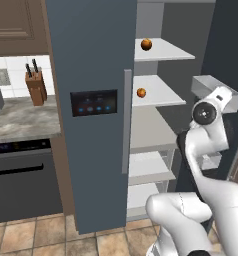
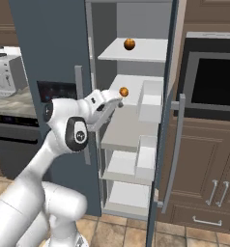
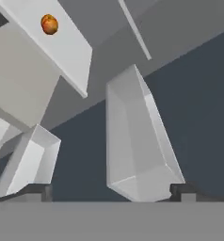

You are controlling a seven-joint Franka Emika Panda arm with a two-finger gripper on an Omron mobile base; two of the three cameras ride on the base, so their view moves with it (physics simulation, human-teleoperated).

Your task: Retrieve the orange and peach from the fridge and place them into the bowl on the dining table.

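- Slate-blue fridge (image 2: 49,53) stands w/ right door swung open; pale shelves inside carry both fruits.
- We see one round orange-brown fruit (image 2: 129,44) on the top shelf (image 2: 150,50), a 2nd smaller fruit (image 2: 123,91) on the shelf below (image 2: 136,84), near its left front edge. Can't tell for sure which is orange vs peach; lower one looks redder in hand view (image 3: 49,24), prob. the peach.
- Tool (image 2: 118,101) sits at the fridge opening, out in front of the shelves by the door bins, well short of the lower fruit.
- Tool is spread wide, nothing between the tips; hand view shows tips far apart at the bottom.
- Hand cam is rolled and looks toward the door bins (image 3: 137,141); fruit lies off to its upper-left corner, so not lined up.
- Key relation, we judge: fruit is well farther in from the tool, so the wrist needs to re-aim before closing in. Fruit is round, no long axis to match.
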